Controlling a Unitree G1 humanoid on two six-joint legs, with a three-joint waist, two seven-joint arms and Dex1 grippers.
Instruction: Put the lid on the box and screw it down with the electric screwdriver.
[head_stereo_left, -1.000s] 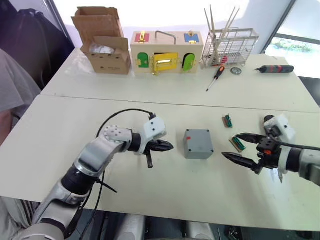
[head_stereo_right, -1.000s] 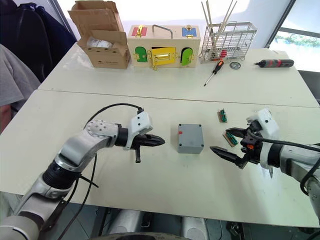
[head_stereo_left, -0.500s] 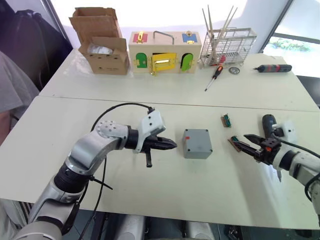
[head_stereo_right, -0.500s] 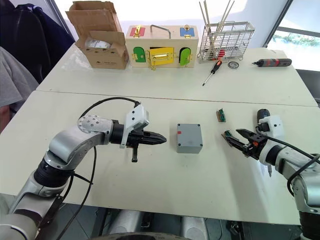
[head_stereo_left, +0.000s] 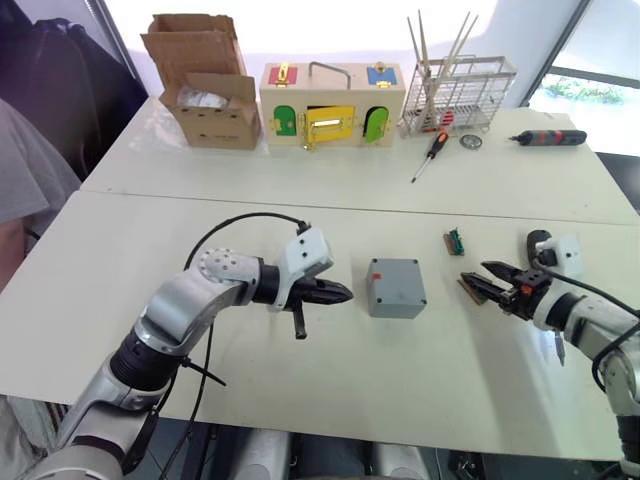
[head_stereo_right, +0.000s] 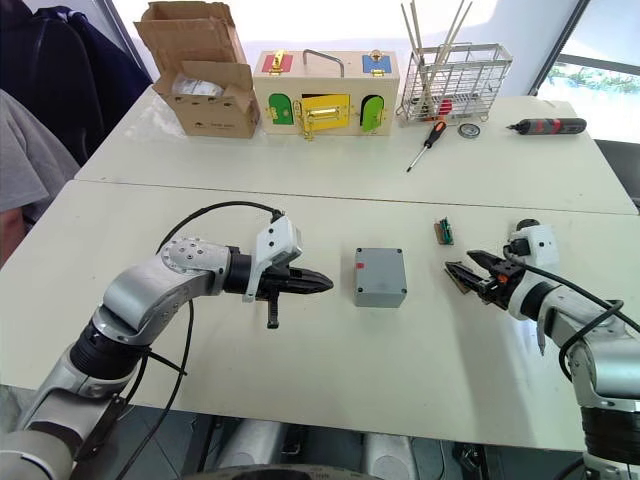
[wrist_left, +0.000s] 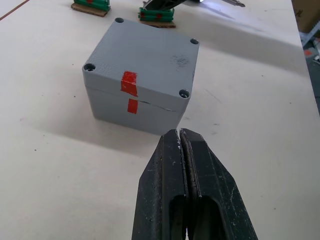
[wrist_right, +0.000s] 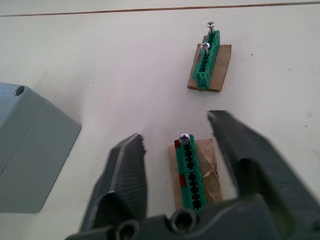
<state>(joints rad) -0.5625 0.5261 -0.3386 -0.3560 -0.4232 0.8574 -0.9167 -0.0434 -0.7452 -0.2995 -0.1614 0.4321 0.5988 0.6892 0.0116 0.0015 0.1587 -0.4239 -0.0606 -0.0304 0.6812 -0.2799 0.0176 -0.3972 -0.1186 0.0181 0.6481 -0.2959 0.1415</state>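
Right end effector (wrist_right: 177, 165) spread, straddling green screw holder (wrist_right: 190, 175) on table (wrist_right: 100, 60).

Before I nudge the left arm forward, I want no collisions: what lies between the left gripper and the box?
Nothing: in the left wrist view, bare table separates the shut left gripper from the box, whose lid is on.

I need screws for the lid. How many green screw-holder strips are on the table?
2: one green strip between the right gripper's open fingers, another farther away, toward the far table.
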